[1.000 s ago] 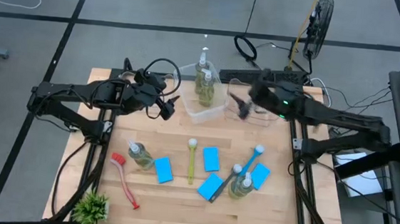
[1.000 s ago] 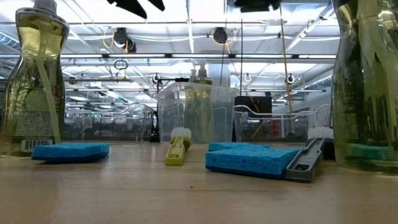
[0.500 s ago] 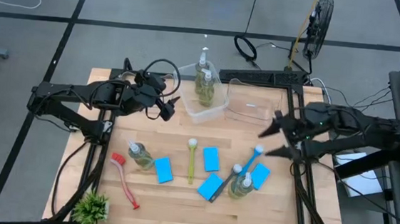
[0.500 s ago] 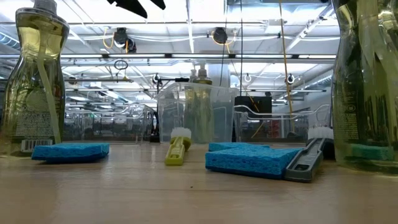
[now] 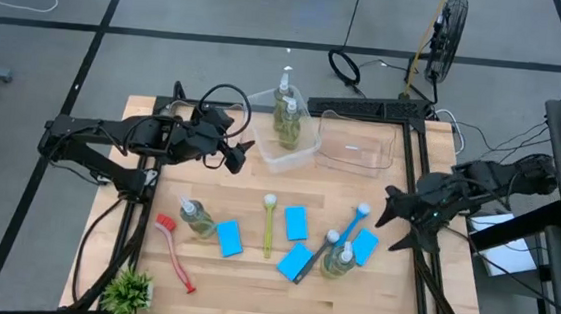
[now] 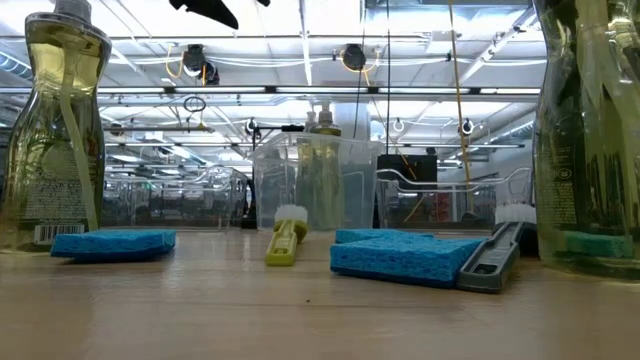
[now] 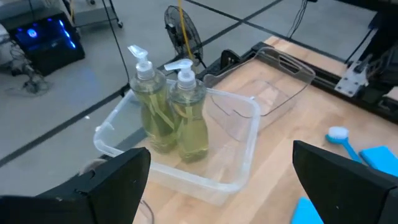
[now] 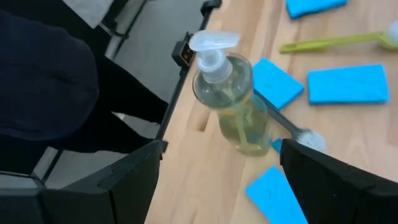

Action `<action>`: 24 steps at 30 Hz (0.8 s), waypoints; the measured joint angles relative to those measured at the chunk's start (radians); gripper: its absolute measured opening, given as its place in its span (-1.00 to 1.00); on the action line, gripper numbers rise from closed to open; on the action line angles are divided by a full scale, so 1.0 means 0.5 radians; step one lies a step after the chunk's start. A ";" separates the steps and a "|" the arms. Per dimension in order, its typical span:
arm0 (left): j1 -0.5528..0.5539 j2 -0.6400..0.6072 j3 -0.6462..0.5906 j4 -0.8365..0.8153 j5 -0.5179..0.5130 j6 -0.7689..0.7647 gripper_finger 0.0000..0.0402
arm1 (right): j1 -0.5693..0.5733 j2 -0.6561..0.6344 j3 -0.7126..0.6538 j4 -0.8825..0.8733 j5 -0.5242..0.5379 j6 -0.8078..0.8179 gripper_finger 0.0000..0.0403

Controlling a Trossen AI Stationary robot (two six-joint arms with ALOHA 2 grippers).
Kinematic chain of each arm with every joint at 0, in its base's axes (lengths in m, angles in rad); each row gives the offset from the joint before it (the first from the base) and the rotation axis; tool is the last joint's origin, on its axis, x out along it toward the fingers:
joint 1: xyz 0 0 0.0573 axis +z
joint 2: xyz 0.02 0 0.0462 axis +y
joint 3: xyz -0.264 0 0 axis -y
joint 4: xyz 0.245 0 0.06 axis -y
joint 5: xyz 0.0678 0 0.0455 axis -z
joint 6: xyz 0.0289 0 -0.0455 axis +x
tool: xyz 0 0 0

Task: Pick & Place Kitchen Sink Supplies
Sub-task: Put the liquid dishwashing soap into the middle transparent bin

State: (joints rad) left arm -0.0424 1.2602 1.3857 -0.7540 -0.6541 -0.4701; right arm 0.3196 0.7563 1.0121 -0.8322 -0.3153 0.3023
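High view: your right gripper (image 5: 393, 218), jaws apart, hangs beside the pump bottle (image 5: 339, 259); left gripper (image 5: 238, 156), jaws apart too, waits farther off.

floor (image 5: 200, 30): grey, crossed by dark lines
fan (image 5: 452, 30): dark, on the floor at 1 o'clock of the desk (image 5: 240, 284)
cables (image 5: 346, 67): coiled on the floor at 12 o'clock
ceiling (image 6: 300, 70): white beams, hanging lights
desk: light wood
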 joint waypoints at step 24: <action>-0.053 0.000 0.000 0.007 -0.001 -0.126 0.95 | 0.059 0.194 -0.737 1.595 0.104 -0.090 0.55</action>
State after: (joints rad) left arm -0.0689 1.2602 1.3857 -0.7506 -0.6548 -0.5328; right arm 0.3492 0.8533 0.6437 -0.0347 -0.2630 0.2576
